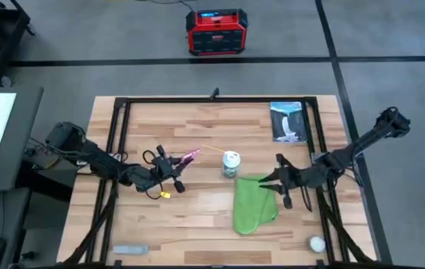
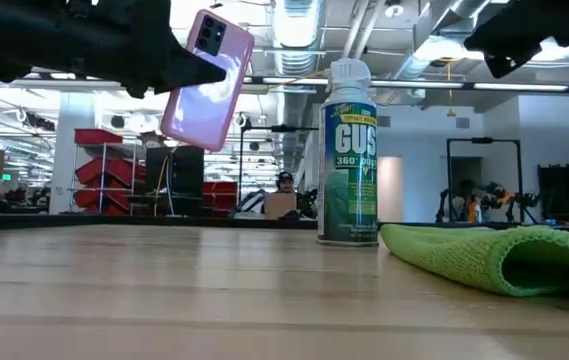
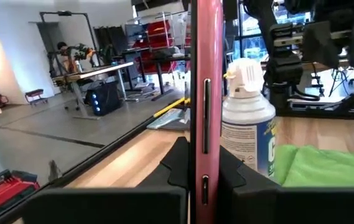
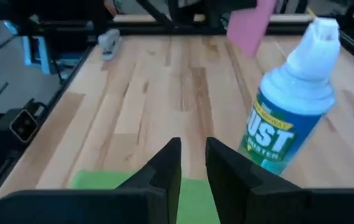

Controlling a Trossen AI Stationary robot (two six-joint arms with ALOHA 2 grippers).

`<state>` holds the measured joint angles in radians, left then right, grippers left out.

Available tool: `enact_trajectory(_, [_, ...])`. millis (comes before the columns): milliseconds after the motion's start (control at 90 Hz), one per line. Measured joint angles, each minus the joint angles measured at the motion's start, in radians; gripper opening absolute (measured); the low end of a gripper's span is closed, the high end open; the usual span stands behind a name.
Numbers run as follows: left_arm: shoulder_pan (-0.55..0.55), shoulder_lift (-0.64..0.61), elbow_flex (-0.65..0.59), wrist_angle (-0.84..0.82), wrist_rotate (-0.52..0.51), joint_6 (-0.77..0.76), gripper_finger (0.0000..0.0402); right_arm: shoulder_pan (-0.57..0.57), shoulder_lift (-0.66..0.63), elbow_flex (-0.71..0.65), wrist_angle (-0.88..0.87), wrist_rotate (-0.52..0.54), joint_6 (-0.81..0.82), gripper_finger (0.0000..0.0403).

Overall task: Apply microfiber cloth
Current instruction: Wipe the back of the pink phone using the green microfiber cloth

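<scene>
- Cloth first: the microfiber cloth (image 1: 254, 203) lies rumpled on the table (image 1: 197, 232), just beside the dust-spray can (image 1: 231, 164), on the side toward the right arm and running toward the table's near edge.
- The can stands upright between the two grippers, and serves as the landmark for everything else.
- The left gripper (image 1: 175, 170) sits on the other side of the can, clamped on the edges of a pink phone (image 1: 190, 156). The low view shows the phone lifted clear of the wood and tilted, camera side facing out.
- The right gripper (image 1: 278, 181) hovers at the cloth's edge farthest from the can's left-arm side. Its fingers (image 4: 164, 167) stand close together with only a narrow gap, and nothing is between them.
- Step in hand, as I judge it: the phone is presented in the air and the cloth has not yet been picked up, so wiping has not begun.
- Next move would call for the right gripper to spread wider, drop onto a raised fold of the cloth, pinch it, then carry it past the can to the phone's face without knocking the can over.
- A small white ball (image 1: 316, 243) and a grey item (image 1: 130, 249) lie well apart from the can, near the table's front edge.
</scene>
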<state>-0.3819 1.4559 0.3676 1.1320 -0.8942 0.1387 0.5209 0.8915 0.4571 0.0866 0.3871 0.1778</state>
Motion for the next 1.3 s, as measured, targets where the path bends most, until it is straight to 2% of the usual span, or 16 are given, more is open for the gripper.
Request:
enact_trajectory(167, [-0.001,0.0,0.0,-0.002,0.028,0.0,0.0,-0.067,-0.01,-0.113,0.196,-0.137,-0.017,0.0046])
enact_trajectory(344, [0.0,0.0,0.0,-0.011,0.059,0.0,0.0,-0.136,-0.025,-0.2,0.384,-0.307,-0.028,0.0012])
enact_trajectory(556, [0.009,0.0,0.0,-0.013,0.097,-0.004,0.0,-0.171,0.012,-0.218,0.386,-0.313,0.005,0.0001])
enact_trajectory(789, [0.028,0.0,0.0,-0.013,0.099,-0.021,0.0,-0.168,0.144,-0.183,0.384,-0.287,0.084,0.0])
enact_trajectory(1078, [0.041,0.0,0.002,-0.021,0.063,-0.031,0.0,-0.155,0.312,0.011,0.144,-0.285,0.11,0.0006])
enact_trajectory(1300, [0.041,0.0,0.002,-0.033,0.063,-0.045,0.0,-0.104,0.409,0.141,-0.081,-0.284,0.159,0.0054])
